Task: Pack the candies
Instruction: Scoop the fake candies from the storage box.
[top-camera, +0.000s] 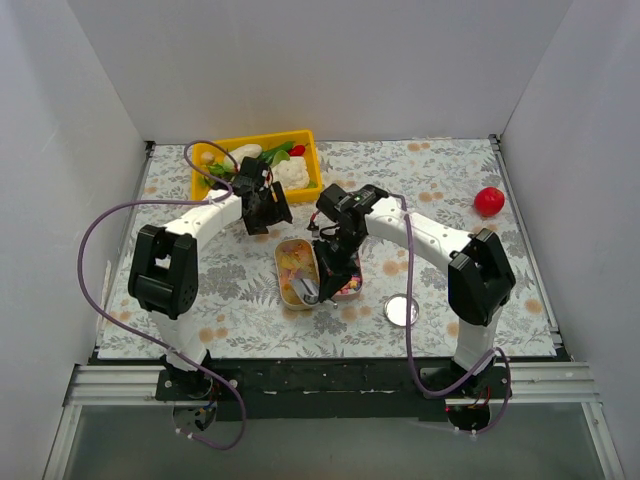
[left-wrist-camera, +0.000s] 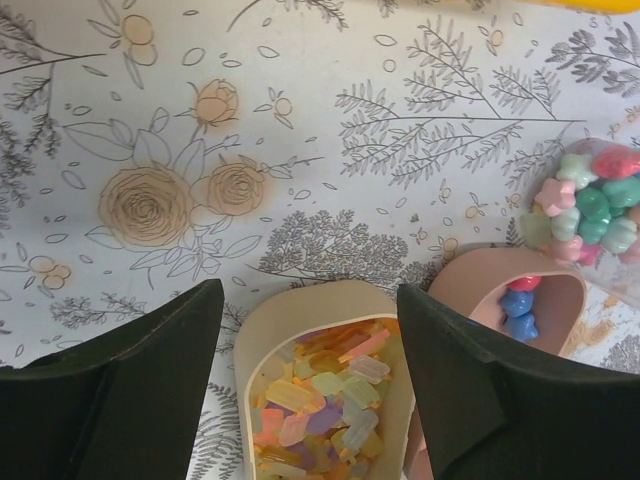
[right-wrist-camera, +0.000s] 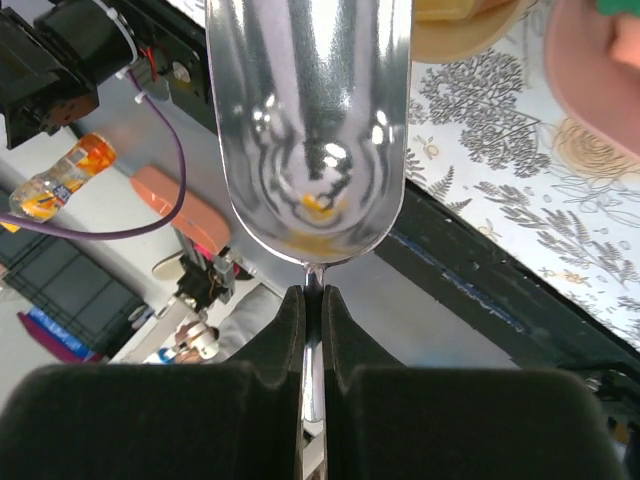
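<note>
Below the left pincer (left-wrist-camera: 308, 300) — wide open, holding nothing — the candies (left-wrist-camera: 320, 410) lie loose in a beige dish (left-wrist-camera: 250, 355). The right pincer (right-wrist-camera: 313, 300) is clamped on the handle of a metal scoop (right-wrist-camera: 310, 120). They look tiny, light, hard and quick to roll — better scooped than pinched.

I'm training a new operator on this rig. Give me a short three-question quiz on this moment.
1. True or false: the right gripper is shut on the scoop.
2. Which gripper stands open? A left, B right, C both.
3. Fill in: the tan box holds pastel ___.

Key: 1 true. 2 A, the left gripper, with nothing between its fingers. 3 candies.
</note>
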